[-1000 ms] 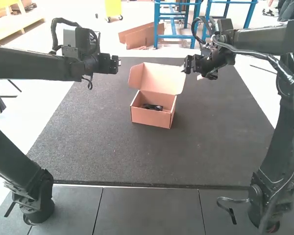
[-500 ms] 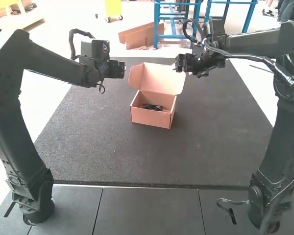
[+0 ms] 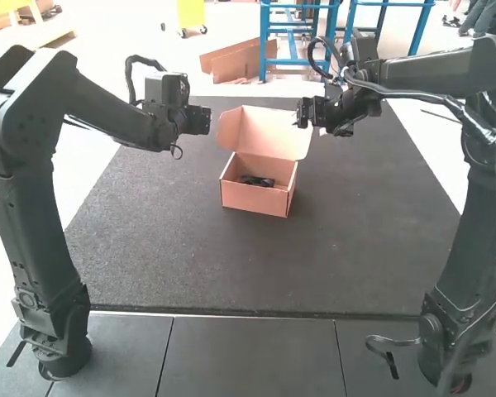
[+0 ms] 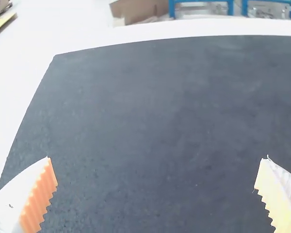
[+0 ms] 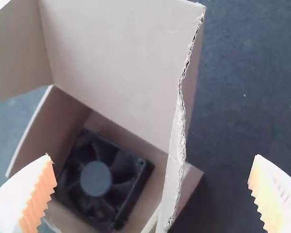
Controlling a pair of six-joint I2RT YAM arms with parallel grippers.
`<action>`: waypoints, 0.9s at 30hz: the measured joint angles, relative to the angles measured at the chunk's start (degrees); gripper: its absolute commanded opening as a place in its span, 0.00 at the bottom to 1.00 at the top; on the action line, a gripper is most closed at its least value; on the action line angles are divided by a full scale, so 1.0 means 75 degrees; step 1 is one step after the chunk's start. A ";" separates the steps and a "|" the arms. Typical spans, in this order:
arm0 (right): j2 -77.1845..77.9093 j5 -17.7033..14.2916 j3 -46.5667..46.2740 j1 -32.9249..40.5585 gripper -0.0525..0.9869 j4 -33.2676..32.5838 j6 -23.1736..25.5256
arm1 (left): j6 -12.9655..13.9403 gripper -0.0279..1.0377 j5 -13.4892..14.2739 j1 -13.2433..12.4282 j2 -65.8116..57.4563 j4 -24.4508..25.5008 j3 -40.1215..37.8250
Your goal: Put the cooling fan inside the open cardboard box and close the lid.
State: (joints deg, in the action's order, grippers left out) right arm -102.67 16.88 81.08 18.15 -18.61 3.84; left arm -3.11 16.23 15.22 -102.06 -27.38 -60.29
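- Down on the floor of the cardboard box (image 3: 252, 197) lies the cooling fan (image 5: 99, 182), flat, with its round hub and blades facing up. It is black with a square frame, and it rests wholly inside the walls.
- The box stands open-topped near the middle of the dark mat (image 3: 165, 240).
- Its lid (image 3: 269, 132) rises upright from the far edge of the box and is not folded down. In the right wrist view, a side flap (image 5: 182, 121) of the lid shows a ragged, torn-looking edge.
- The right tool (image 3: 302, 113) hangs in the air just beside the lid's upper right corner, higher than the box walls. I cannot tell whether it touches the cardboard there.
- Its white ribbed fingers (image 5: 34, 194) with orange pads are spread wide and grip nothing (between them its own camera looks down into the box and onto the fan).
- The left tool (image 3: 205, 119) hangs at about the same height on the other side of the lid. It is near the lid's left edge but apart from it.
- It too is spread wide with nothing in its grip, and bare mat lies beyond its fingers in the left wrist view.
- The mat covers most of the bench (image 3: 248, 356), whose dark panels show along the near edge.
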 measured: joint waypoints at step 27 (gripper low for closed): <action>0.0003 0.0262 0.0204 0.0000 0.37 -0.0067 -0.0099 | 0.0032 0.94 -0.2226 0.0000 -0.0367 0.0073 -0.0455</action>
State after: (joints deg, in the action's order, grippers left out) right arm -102.65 18.85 82.61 18.15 -19.11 3.09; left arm -2.87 -0.47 15.22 -104.81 -26.83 -63.70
